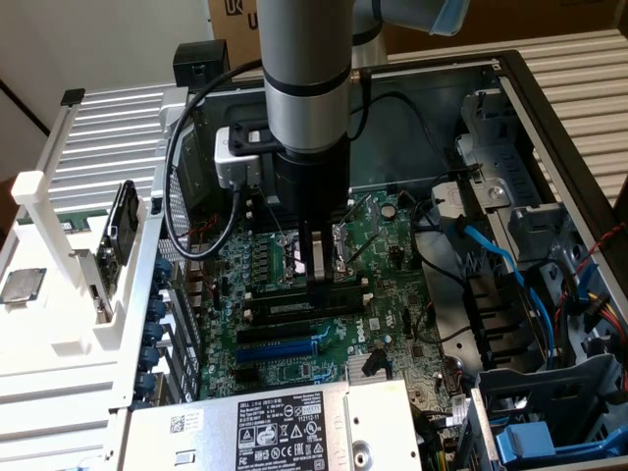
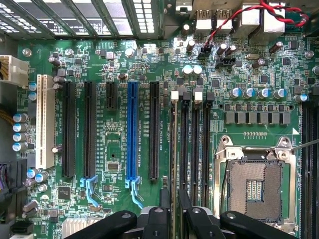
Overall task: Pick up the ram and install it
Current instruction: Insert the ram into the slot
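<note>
Green motherboard (image 1: 388,250): tool (image 1: 318,280) low over memory slots (image 2: 194,144), fingers slightly parted astride the ram (image 2: 173,149), which stands edge-on in outermost slot.

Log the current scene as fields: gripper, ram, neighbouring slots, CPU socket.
gripper: black gripper, low over the memory-slot row
ram: thin dark-green circuit-board stick, edge-on, apparently standing in the row's end slot farthest from the socket, in line with the gripper
other slots: three long black slots, look empty
CPU socket: silver-framed square socket, empty
</note>
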Robot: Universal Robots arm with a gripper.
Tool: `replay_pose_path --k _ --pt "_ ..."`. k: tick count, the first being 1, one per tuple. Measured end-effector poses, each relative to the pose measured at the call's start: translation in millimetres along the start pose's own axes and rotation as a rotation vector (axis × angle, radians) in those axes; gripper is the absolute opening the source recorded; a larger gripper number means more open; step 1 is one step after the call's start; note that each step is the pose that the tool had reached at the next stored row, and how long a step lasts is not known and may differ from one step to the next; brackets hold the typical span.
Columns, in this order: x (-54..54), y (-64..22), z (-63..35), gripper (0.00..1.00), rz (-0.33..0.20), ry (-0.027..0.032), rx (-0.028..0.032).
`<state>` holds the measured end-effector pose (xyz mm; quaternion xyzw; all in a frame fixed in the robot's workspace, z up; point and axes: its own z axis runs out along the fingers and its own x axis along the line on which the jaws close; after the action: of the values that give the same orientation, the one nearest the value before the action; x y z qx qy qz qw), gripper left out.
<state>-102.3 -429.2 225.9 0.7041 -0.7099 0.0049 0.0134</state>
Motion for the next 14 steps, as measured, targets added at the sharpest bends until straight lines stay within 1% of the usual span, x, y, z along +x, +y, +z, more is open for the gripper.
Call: replay_pose_path --k 6,12,14 --pt "0.2 1.9 -7.2 0.21 0.0 -0.0001 0.0013" --pt "0.5 3.0 -20.8 0.21 0.0 -0.0001 0.0037" --pt "0.5 3.1 -21.2 0.21 0.0 -0.0002 0.0038"
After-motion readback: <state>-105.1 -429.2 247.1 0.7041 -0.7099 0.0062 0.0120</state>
